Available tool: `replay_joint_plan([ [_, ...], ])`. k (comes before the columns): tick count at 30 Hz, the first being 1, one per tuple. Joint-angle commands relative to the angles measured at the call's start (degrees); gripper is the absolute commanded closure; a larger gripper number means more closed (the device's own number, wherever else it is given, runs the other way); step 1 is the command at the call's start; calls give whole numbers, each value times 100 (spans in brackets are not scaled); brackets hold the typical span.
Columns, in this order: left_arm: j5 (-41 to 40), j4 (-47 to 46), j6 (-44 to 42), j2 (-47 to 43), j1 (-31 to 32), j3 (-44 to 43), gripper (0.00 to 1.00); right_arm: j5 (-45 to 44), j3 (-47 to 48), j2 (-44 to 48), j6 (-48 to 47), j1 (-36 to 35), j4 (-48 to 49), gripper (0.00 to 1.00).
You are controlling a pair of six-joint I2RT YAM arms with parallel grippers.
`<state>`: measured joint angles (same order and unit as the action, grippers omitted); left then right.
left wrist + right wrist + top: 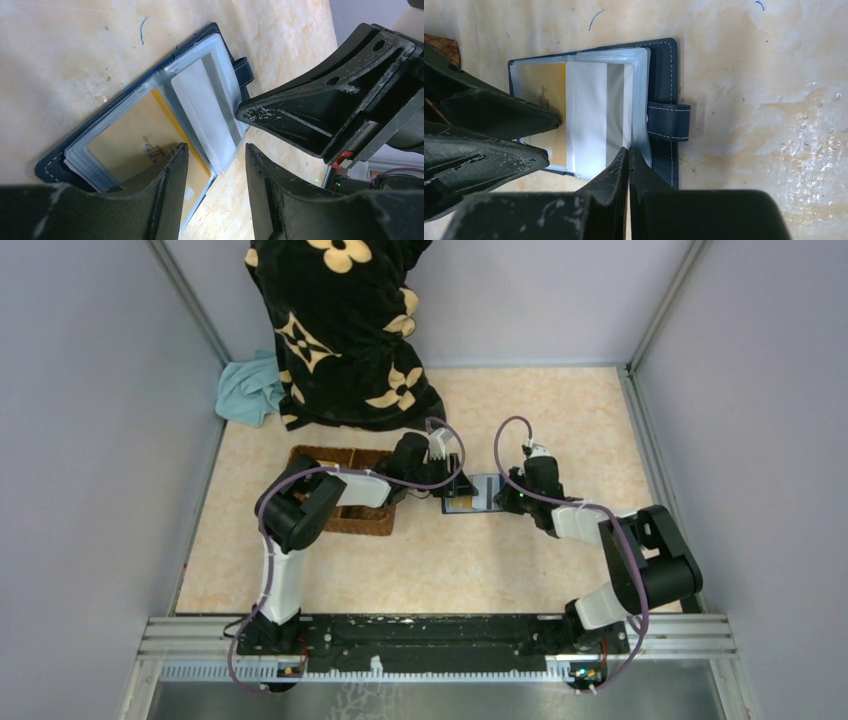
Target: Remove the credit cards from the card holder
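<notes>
The navy card holder lies open on the table between both grippers, its clear sleeves up. A yellow-gold credit card sits in one sleeve, and a pale card in the sleeve beside it. My left gripper is open. One finger is over the yellow card and the other over bare table, astride the holder's edge. My right gripper is shut, its tips at the near edge of the clear sleeves next to the clasp tab. I cannot tell whether it pinches a sleeve.
A brown wicker basket stands just left of the holder, under my left arm. A black floral cloth and a teal cloth lie at the back left. Grey walls close in the sides and back.
</notes>
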<state>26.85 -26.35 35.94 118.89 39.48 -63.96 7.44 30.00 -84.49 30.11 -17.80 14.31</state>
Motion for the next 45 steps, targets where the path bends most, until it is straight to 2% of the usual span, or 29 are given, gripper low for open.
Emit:
replay_joint_plan([
  [1,66,-201,104,259,-46,84,45,-58,-113,77,-77,0,-481,100],
  [2,83,-278,132,272,-46,123,44,-59,-118,73,-78,-3,-481,100],
  [4,127,-386,183,301,-48,174,25,-42,-106,65,-82,-2,-466,100],
  [6,185,-531,209,322,-55,217,15,-23,-106,10,-87,-1,-440,100],
  [10,382,-748,273,477,-55,188,14,53,-140,-172,-66,-3,-326,100],
  [15,602,-1040,452,612,-46,281,17,130,-209,-279,8,-2,-191,100],
  [22,798,-1584,751,700,-46,513,29,217,-196,-422,27,-2,-99,100],
  [28,761,-1690,853,634,-46,608,59,232,-219,-453,46,-3,-59,100],
  [30,755,-1654,866,633,-46,605,75,231,-229,-446,53,-4,-47,100],
  [35,743,-1592,871,650,-46,596,97,205,-264,-453,57,0,-24,100],
  [36,732,-1544,868,653,-46,588,100,197,-274,-453,57,-3,-17,100],
  [45,368,-783,340,406,-82,491,100,28,-222,-412,96,88,-117,100],
])
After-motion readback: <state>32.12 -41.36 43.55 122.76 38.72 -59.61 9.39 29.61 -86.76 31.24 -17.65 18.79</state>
